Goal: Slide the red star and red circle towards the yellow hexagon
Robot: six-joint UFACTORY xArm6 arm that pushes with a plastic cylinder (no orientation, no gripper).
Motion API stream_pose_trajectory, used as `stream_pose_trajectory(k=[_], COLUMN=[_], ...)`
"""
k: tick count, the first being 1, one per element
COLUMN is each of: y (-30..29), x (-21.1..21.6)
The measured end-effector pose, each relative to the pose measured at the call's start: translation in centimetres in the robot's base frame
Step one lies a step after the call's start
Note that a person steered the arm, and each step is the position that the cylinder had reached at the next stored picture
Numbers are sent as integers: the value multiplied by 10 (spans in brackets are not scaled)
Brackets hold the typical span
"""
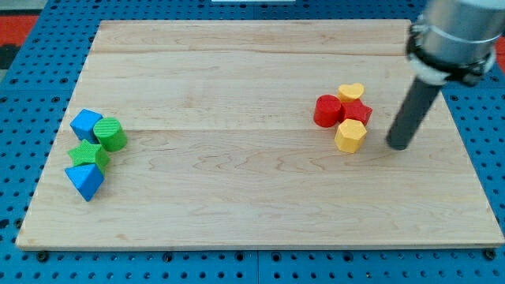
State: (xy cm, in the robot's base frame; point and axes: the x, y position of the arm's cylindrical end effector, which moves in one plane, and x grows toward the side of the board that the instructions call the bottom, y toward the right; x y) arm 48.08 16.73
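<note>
Camera view, only one. My tip (399, 146) sits on the counter (237, 197) at the view's right, just beside the red/yellow cluster, apart from it by a small gap. The tool is a plain rod, nothing to open or close, nothing held; it touches no block right now.

Key relation: the yellow hexagon (350, 136) lies directly toward the view's left of my tip, nearest block to it. The red star (357, 112) is just above the hexagon, touching or nearly touching it. The red circle (327, 110) is at the cluster's left side, pressed against the star, up-left of the hexagon. A yellow heart (351, 92) sits at the top of the cluster, touching the star.

So both reds are already close to the hexagon; task looks nearly done or done, as a judgement. If more closing is needed, I'm on the wrong side: pushing left from here would hit the hexagon first and move it. I'd have to go round above or to the left of the reds and push down-right.

Far view's left, well apart: blue cube (85, 124), green cylinder (111, 134), green star (87, 155), blue triangular block (85, 181), bunched together. Not involved.

Surface: pale wood board, flat, middle bare, lots of room. Blue pegboard (24, 95) surrounds it. Right edge is near my tip.
</note>
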Motion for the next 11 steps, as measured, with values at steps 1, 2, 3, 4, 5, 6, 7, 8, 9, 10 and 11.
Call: stream_pose_trajectory(k=[1, 2, 3, 4, 5, 6, 7, 8, 9, 10, 11], y=[-49, -106, -112, -16, 2, -8, 0, -3, -12, -12, -12], x=[-18, -41, -18, -9, -27, -44, -65, -88, -93, -93, -93])
